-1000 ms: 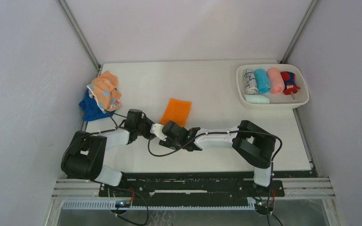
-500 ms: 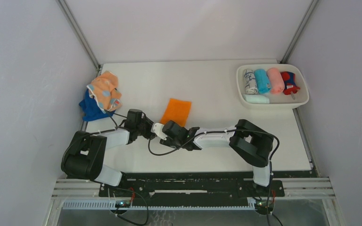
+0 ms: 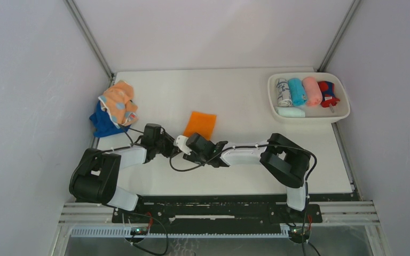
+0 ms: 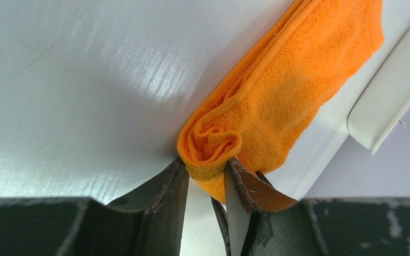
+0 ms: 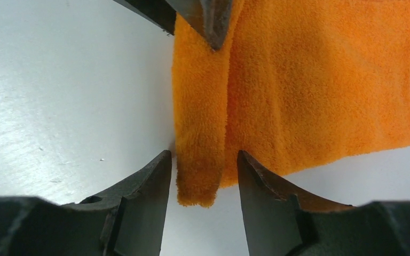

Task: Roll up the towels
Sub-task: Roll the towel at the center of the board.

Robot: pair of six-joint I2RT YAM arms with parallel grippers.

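An orange towel lies flat in the middle of the table, its near edge wound into a tight roll. My left gripper is shut on one end of that roll. At the other end my right gripper stands open, a finger on each side of the roll with small gaps. One of the left gripper's fingertips shows at the far end. A peach spotted towel lies crumpled on a dark blue towel at the back left.
A white tray at the back right holds rolled towels, among them turquoise, pink and pale mint. Enclosure walls close in the table on the left, back and right.
My right gripper has moved slightly toward the back, and the flat part of the orange towel is shorter. Neither gripper's jaws have changed.
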